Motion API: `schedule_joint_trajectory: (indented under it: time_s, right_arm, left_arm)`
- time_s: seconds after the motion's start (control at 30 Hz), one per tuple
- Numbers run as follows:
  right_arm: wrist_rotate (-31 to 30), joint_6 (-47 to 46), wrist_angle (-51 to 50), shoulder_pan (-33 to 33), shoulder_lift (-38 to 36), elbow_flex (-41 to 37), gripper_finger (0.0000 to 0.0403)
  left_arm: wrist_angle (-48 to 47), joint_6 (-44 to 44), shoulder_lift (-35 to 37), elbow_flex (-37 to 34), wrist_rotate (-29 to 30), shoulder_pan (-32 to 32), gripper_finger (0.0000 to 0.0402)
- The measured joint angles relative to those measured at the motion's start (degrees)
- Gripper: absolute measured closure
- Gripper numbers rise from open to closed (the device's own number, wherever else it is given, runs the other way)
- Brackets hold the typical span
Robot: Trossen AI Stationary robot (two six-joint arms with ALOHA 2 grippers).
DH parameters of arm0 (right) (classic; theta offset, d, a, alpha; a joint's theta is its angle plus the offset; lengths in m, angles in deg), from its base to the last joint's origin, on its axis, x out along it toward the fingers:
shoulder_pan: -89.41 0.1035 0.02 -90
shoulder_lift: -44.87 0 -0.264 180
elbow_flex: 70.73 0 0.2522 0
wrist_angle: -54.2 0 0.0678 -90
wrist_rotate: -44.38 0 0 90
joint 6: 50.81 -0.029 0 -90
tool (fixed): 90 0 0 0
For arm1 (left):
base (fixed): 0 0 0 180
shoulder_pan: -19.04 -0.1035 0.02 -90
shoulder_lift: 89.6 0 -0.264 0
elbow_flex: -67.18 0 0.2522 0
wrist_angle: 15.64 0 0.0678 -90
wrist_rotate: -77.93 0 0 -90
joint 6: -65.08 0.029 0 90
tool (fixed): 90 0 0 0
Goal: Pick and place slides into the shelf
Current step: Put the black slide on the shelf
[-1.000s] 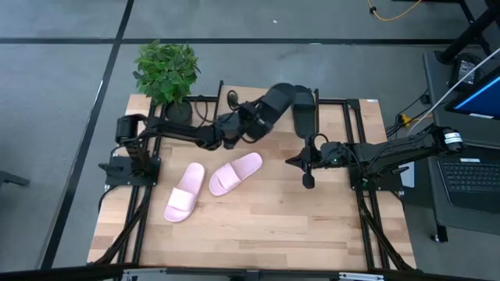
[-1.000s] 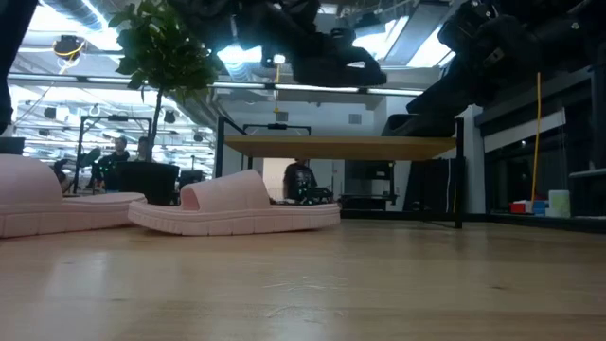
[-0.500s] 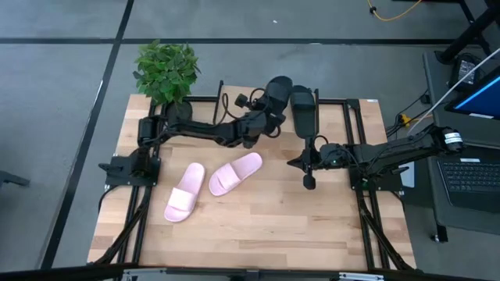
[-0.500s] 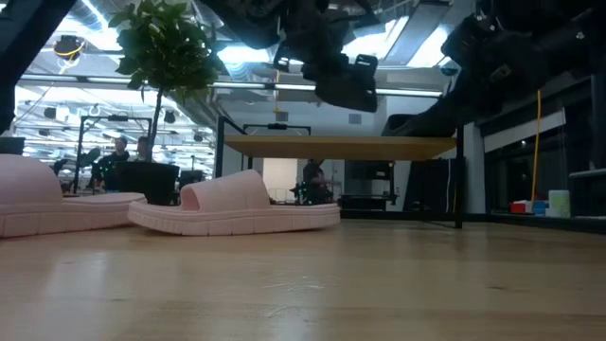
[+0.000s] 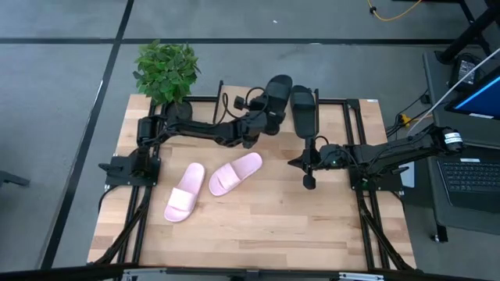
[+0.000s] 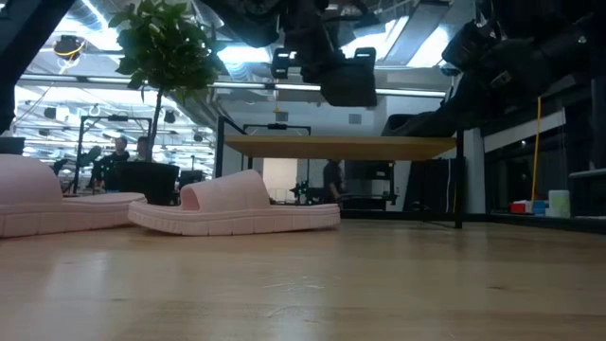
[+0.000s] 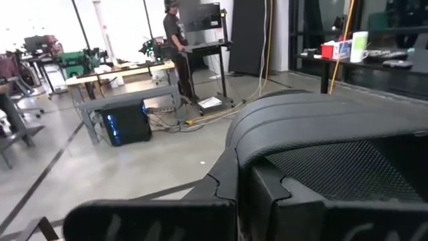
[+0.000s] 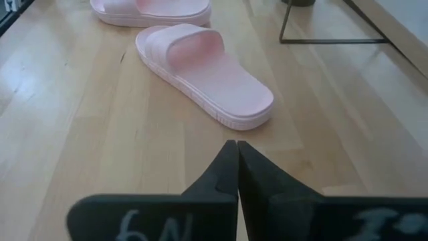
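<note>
A black slide [image 5: 275, 92] hangs over the shelf [image 6: 341, 147] at the table's far side, with my left gripper [image 5: 264, 115] shut on it. In the low view this slide [image 6: 343, 80] is clear above the plank. A second black slide [image 5: 303, 109] lies flat on the shelf top, just to its right. Two pink slides [image 5: 236, 173] [image 5: 185, 191] rest sole-down on the table in front of the shelf. My right gripper [image 5: 295, 162] hovers shut over the table right of the pink slides, holding nothing. My left gripper pinches the black slide between its two fingers at the slide's side, by the foot of the wide strap [image 7: 267, 164]. It reaches in level from the table's left. The slide is lifted clear above the shelf plank; the fingers hide the exact spot.
A potted plant [image 5: 166, 70] stands at the table's far left corner beside the shelf. The shelf's thin black legs [image 6: 460, 180] stand on the table. Bare tabletop [image 5: 266, 226] lies toward the near edge. People and desks show in the room beyond.
My left gripper has carried the black slide toward the table's far edge, over the shelf, and rolled its wrist. The slide has turned from a slant to lie beside the other black slide. In the low view it now shows end-on. The gripper stays shut on it.
</note>
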Motion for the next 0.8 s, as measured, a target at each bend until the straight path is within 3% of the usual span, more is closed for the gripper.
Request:
schedule_joint_trajectory:
  time_s: [0.3,0.5,0.8]
  right_arm:
    - [-0.2,0.0,0.0,0.0,0.0,0.0,0.0401]
    - [-0.2,0.0,0.0,0.0,0.0,0.0,0.0401]
    - [-0.2,0.0,0.7,0.0,0.0,0.0,0.0400]
  left_arm:
    - [-1.0,-4.2,-0.3,0.0,0.8,0.0,0.0400]
    - [-7.1,-10.9,-0.4,0.0,1.5,0.0,0.0401]
    - [-6.9,-12.8,-1.2,-0.1,1.6,0.1,0.0401]
